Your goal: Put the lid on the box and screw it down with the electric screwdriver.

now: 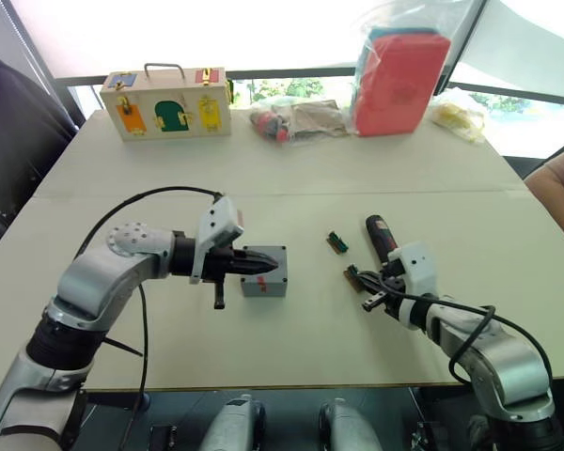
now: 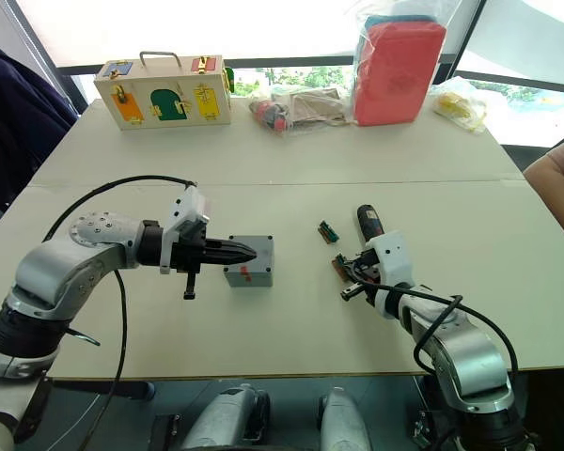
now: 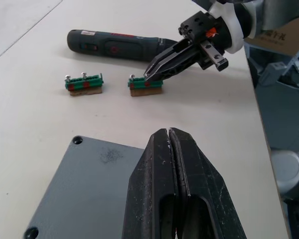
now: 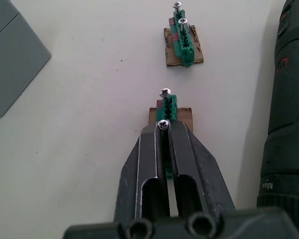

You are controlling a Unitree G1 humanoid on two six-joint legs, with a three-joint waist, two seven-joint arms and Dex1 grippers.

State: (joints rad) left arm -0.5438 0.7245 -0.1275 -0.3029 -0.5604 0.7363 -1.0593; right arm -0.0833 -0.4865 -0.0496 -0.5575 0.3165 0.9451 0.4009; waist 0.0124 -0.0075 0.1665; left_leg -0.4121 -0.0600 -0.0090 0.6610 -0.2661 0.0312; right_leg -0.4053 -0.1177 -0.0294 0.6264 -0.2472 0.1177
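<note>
The grey box [image 1: 263,286] stands mid-table with a red mark on its front, and the lid [image 3: 89,189] lies flat on top of it, corner screw holes showing. My left gripper [image 1: 280,273] is shut, its tips just over the lid. The black electric screwdriver [image 1: 381,235] lies on the table to the right. Beside it are two small green strips holding screws, one farther out [image 1: 336,242] and one nearer [image 4: 168,104]. My right gripper [image 4: 163,127] is shut on the nearer strip, with a screw head between its tips.
A wooden box with coloured doors [image 1: 166,103] stands at the far left. A red pouch in a plastic bag [image 1: 399,80] and other bagged items [image 1: 296,117] line the far edge. A person's arm [image 1: 559,188] shows at the right edge.
</note>
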